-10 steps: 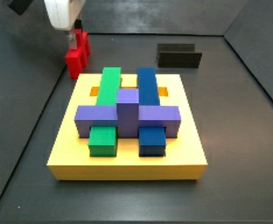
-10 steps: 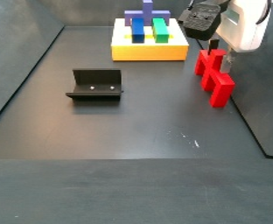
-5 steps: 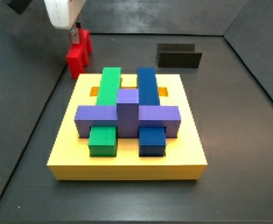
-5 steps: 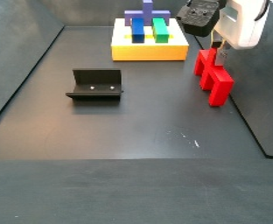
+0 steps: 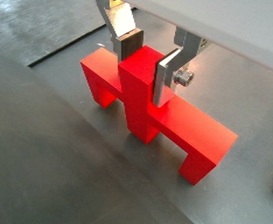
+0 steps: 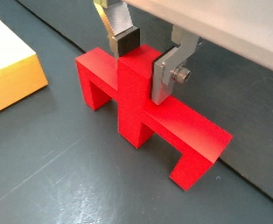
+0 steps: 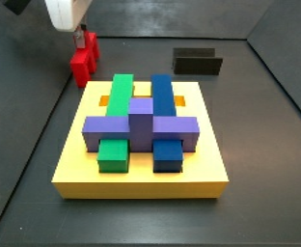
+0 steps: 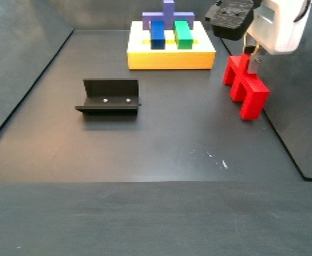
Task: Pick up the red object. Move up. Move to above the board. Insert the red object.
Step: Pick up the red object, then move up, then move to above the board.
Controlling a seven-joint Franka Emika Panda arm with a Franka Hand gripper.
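Note:
The red object (image 5: 163, 118) stands on the dark floor, its crossbar, legs and stem plain in both wrist views (image 6: 145, 114). My gripper (image 5: 145, 70) has its silver fingers on either side of the central stem, pads against it, so it is shut on the red object (image 8: 247, 88). In a side view the gripper (image 7: 80, 39) is above the red object (image 7: 84, 60), beyond the far left corner of the board (image 7: 140, 178). The yellow board (image 8: 166, 60) bears green, blue and purple blocks. The gripper also shows in the other views (image 6: 145, 66) (image 8: 250, 55).
The fixture (image 8: 109, 97), a dark L-shaped bracket, stands on the floor to the left in one side view and beyond the board in the other (image 7: 197, 63). Dark walls ring the floor. A board corner (image 6: 10, 66) lies near the red object.
The gripper has shut on the red object. The board and the fixture have not moved.

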